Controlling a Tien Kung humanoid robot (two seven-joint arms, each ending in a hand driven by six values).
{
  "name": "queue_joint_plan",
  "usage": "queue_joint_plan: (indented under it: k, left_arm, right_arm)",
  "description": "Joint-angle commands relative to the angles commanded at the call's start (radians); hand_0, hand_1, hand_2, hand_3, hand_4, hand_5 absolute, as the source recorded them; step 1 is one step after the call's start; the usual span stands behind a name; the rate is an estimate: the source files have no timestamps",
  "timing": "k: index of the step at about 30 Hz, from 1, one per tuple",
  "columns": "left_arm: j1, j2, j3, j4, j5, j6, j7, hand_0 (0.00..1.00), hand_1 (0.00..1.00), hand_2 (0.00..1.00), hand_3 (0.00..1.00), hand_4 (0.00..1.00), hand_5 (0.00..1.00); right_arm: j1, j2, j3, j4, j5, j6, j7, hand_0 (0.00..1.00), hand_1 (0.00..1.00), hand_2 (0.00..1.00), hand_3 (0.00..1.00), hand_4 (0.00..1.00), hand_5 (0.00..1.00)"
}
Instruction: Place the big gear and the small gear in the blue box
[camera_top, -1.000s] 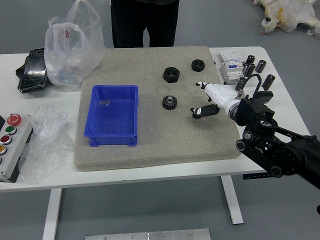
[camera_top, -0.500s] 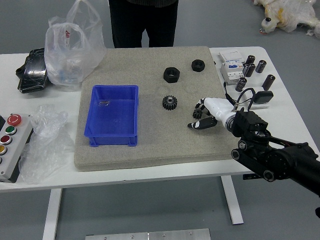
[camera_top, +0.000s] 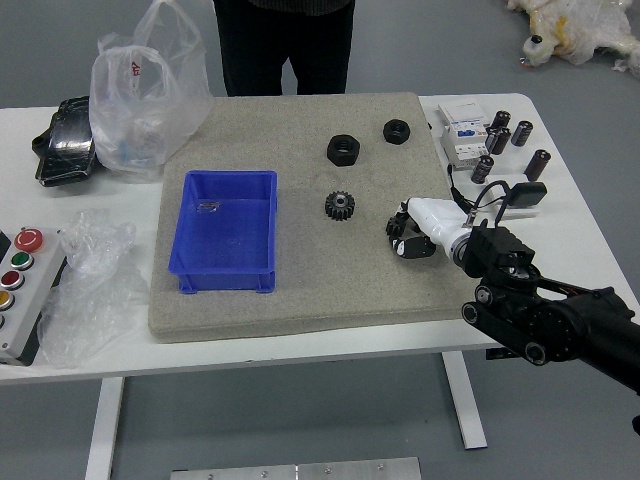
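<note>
One small gear (camera_top: 394, 229) sits at the right hand's tips, that hand (camera_top: 438, 225) pinching it.

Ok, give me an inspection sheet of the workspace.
Surface: grey mat on white table
Job's things: blue box, no gears inside; one gear on mat; other gear at right robot hand
Clutter: plastic bag, button panel left; two nuts on mat; black cylinders right
Robot hands: right curled around that gear; left robot hand out of view
Cables: black loop by right wrist
Surroundings: person standing at far side, hands out of view
</note>
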Motion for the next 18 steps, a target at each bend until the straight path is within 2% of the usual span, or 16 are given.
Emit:
queue_joint_plan:
  k: [11,18]
  left_arm:
    - [0.002,-0.003,-0.006,-0.001,0.009,0.0,0.004,0.713,0.711,0.691,0.803,0.73,0.506]
    - [0.003,-0.005,-0.01,-0.002,0.013,0.0,0.006,0.713,0.711,0.692,0.803,0.733,0.511]
  right_arm:
    - [0.006,-0.001,0.0,0.015,-0.01,-0.005,0.0,0.247,0.358,0.359,0.523,0.375,0.042]
    - [0.017,-0.006,0.009,0.059,-0.039,0.0,-0.01,0.247,0.358,0.357,0.525,0.375,0.043]
